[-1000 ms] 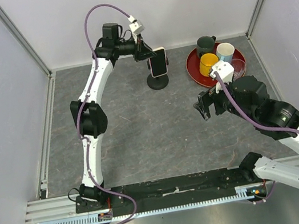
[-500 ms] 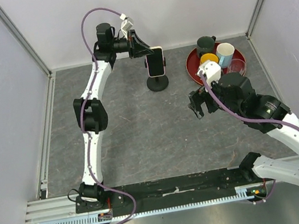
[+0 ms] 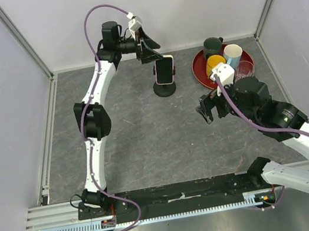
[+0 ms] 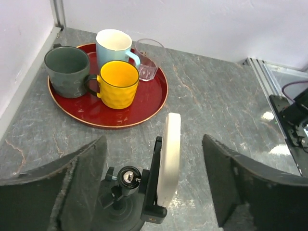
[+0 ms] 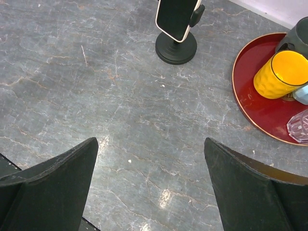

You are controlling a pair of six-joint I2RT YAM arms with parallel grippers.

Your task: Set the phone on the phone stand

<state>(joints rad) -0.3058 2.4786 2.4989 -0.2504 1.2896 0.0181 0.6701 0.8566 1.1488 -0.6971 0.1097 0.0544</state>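
The phone (image 3: 164, 69) stands upright in the cradle of the black phone stand (image 3: 165, 89) at the back of the table. In the left wrist view the phone's cream edge (image 4: 169, 159) leans against the stand's cradle (image 4: 153, 192). My left gripper (image 4: 154, 139) is open; its fingers stand well clear on either side of the phone and the stand. In the top view that left gripper (image 3: 155, 55) hovers just above and behind the phone. My right gripper (image 3: 207, 109) is open over bare table, and its wrist view shows the phone (image 5: 175, 17) and stand base (image 5: 175, 48) ahead of it.
A red tray (image 3: 197, 66) at the back right holds a yellow mug (image 3: 215, 66), a dark green mug (image 3: 212, 45), a white-and-blue mug (image 3: 232, 52) and a clear glass (image 3: 246, 67). Walls close in the back and both sides.
My left gripper has opened and let go of the phone, which now rests on the stand. The right arm has shifted slightly to the right.
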